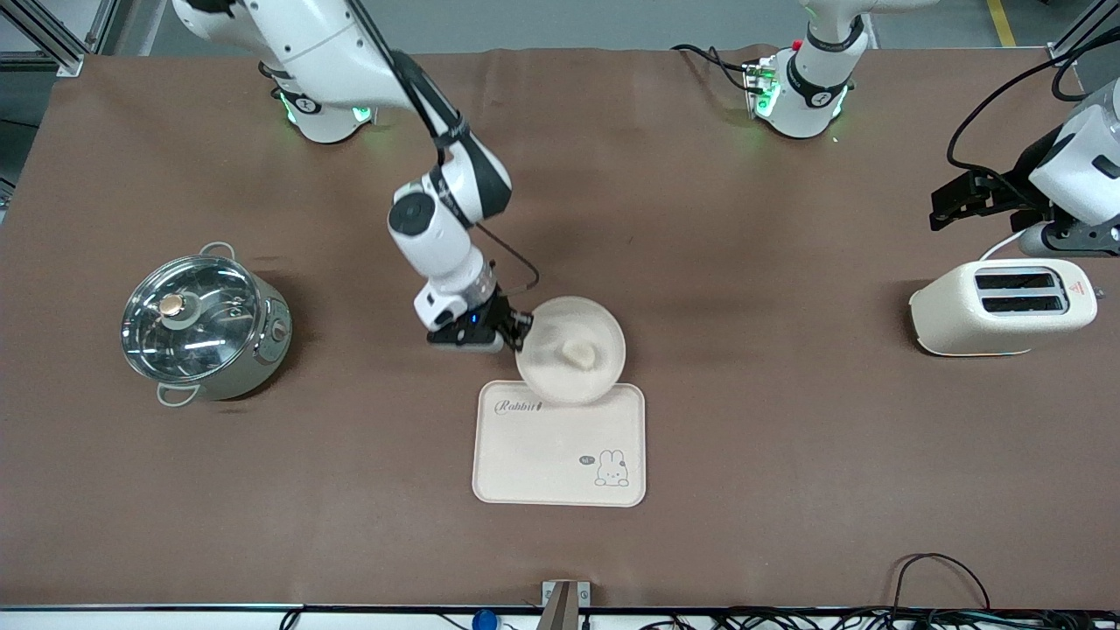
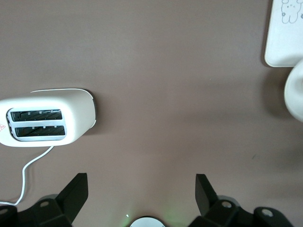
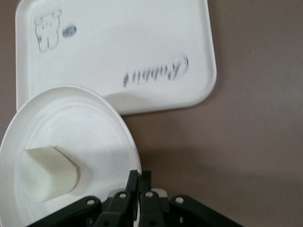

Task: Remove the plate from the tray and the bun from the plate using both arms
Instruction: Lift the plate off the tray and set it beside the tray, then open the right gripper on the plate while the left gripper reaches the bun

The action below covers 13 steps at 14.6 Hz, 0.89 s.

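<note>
My right gripper point(image 1: 522, 325) is shut on the rim of the round cream plate point(image 1: 570, 350), at the side toward the right arm's end. The plate point(image 3: 71, 137) hangs slightly raised, overlapping the tray's edge farthest from the front camera and casting a shadow on it. The pale bun point(image 1: 578, 353) lies on the plate near its middle and shows as a blunt lump point(image 3: 47, 172) in the right wrist view. The rectangular "Rabbit" tray point(image 1: 560, 455) lies flat with nothing on it. My left gripper point(image 1: 954, 201) waits open in the air above the table by the toaster, its jaws point(image 2: 141, 194) wide apart and holding nothing.
A cream toaster point(image 1: 1002, 306) with a white cord stands toward the left arm's end of the table. A steel pot with a glass lid point(image 1: 203, 328) stands toward the right arm's end. Brown cloth covers the table.
</note>
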### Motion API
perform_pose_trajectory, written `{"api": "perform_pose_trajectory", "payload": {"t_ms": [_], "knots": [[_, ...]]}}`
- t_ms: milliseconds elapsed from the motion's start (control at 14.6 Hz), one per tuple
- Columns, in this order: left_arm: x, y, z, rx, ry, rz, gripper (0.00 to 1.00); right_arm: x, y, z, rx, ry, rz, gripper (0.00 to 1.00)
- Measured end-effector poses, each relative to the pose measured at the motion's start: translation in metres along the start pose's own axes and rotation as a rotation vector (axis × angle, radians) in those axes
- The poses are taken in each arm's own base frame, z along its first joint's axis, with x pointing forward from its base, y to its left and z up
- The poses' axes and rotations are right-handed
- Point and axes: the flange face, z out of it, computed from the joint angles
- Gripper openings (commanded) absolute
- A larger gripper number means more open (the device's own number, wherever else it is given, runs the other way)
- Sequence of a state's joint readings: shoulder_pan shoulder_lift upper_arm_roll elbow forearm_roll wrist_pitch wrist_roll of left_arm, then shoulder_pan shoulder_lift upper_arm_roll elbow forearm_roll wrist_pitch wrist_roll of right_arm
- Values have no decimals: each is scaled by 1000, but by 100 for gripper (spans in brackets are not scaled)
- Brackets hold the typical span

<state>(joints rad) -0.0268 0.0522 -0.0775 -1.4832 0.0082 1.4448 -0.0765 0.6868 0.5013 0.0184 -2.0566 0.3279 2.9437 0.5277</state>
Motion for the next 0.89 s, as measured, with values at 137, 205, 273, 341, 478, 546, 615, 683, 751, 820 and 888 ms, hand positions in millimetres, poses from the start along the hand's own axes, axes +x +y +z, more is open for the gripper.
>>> {"api": "perform_pose_trajectory", "payload": {"t_ms": [137, 205, 273, 341, 478, 546, 615, 683, 751, 820, 888], "knots": [[3, 6, 3, -1, -1, -18, 100, -44, 14, -1, -1, 11, -24, 0], [4, 12, 6, 0, -5, -21, 100, -58, 20, 1, -3, 13, -29, 0], [5, 18, 9, 1, -10, -20, 100, -65, 23, 3, -6, 12, -27, 0], [6, 24, 12, 2, -16, -23, 100, -66, 25, 3, -6, 14, -21, 0], [11, 35, 20, -4, -16, -37, 100, -61, 24, 2, -1, 22, -8, 0], [14, 41, 24, -15, -7, -50, 100, -58, 23, 1, 3, 27, -2, 2], [16, 48, 27, -24, -1, -59, 100, -56, 23, 0, 7, 32, 7, 4], [18, 57, 32, -30, 2, -68, 100, -53, 21, -1, 12, 35, 24, 10], [21, 70, 37, -32, 4, -74, 100, -51, 19, -1, 17, 37, 43, 10], [23, 87, 45, -34, 5, -80, 100, -49, 17, 0, 22, 39, 55, 9], [26, 107, 55, -36, 3, -89, 100, -49, 15, 2, 24, 39, 59, 8]]}}
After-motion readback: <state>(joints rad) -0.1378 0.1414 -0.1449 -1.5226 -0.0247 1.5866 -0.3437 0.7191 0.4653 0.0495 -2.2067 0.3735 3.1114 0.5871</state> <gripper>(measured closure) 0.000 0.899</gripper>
